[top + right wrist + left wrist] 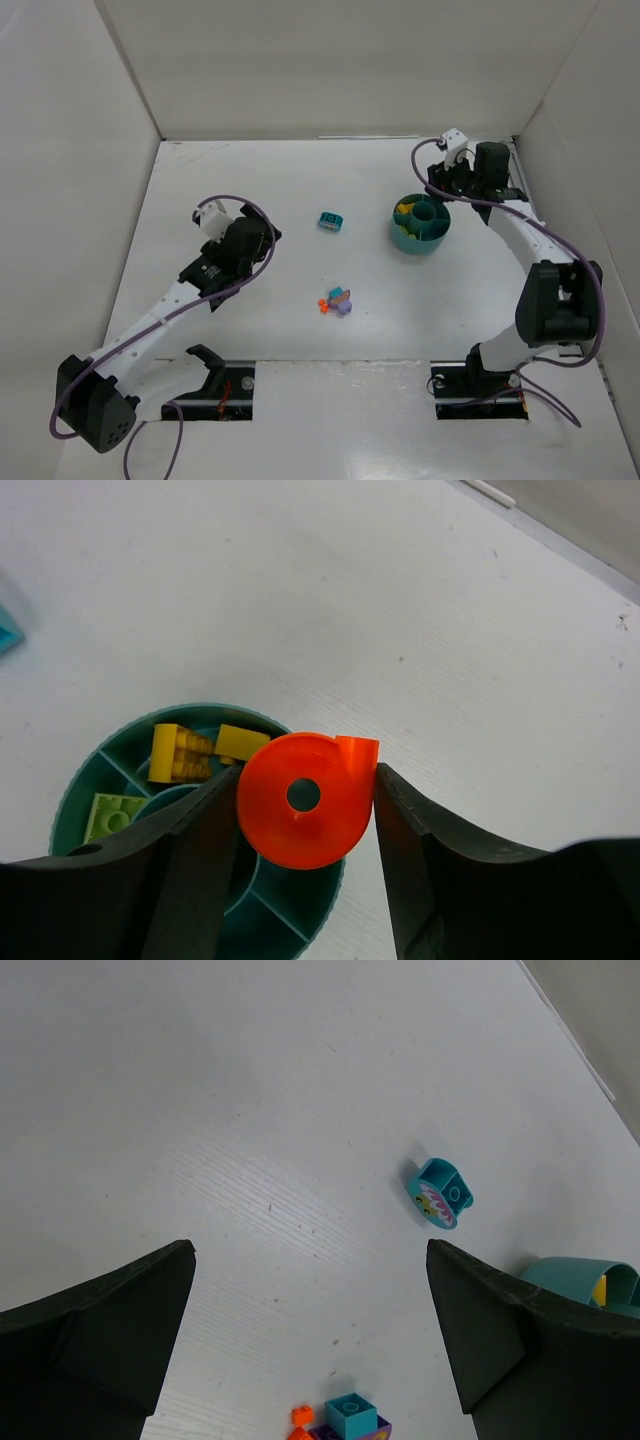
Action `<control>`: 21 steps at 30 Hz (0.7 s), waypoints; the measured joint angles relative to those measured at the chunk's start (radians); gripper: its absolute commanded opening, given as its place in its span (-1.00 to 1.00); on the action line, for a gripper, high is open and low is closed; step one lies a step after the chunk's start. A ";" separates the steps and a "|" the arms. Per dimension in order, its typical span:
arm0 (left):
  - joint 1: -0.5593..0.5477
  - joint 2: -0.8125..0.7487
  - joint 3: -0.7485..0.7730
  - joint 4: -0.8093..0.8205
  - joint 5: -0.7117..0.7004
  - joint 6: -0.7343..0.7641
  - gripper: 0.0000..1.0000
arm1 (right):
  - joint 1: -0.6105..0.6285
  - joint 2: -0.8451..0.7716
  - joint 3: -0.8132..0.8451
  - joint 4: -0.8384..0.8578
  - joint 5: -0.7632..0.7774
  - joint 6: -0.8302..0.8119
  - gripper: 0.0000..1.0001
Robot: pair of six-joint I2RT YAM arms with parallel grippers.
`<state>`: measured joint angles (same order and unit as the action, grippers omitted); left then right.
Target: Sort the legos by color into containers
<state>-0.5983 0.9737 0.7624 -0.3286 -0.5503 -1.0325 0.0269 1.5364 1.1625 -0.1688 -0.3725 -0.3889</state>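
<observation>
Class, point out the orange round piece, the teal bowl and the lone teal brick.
orange round piece (335, 825): right wrist view, flat face beside its hole.
teal bowl (418, 245): top external view, near outer wall.
lone teal brick (440, 1193): left wrist view, its middle.

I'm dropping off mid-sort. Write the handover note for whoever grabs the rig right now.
Left gripper: open, empty, over the table.
Right gripper: fingers closed on the orange round piece, above the teal bowl.
Done: yellow pieces and yellow-green brick sit in separate bowl compartments.
Left: drop the orange piece; fetch the lone teal brick and the small pile of orange, teal and purple bricks.
</observation>
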 measured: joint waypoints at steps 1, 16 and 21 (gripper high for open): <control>0.000 0.002 0.000 0.000 0.000 0.000 1.00 | -0.002 0.003 0.000 0.003 -0.017 0.000 0.19; 0.000 0.020 0.000 0.003 0.005 0.005 1.00 | -0.047 0.063 -0.029 0.030 -0.140 0.023 0.24; 0.000 0.032 0.000 0.003 0.009 0.006 1.00 | -0.052 0.063 -0.034 0.042 -0.161 0.026 0.10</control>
<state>-0.5983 1.0058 0.7624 -0.3252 -0.5415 -1.0260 -0.0250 1.5990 1.1286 -0.1268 -0.5339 -0.3630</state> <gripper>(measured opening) 0.997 0.567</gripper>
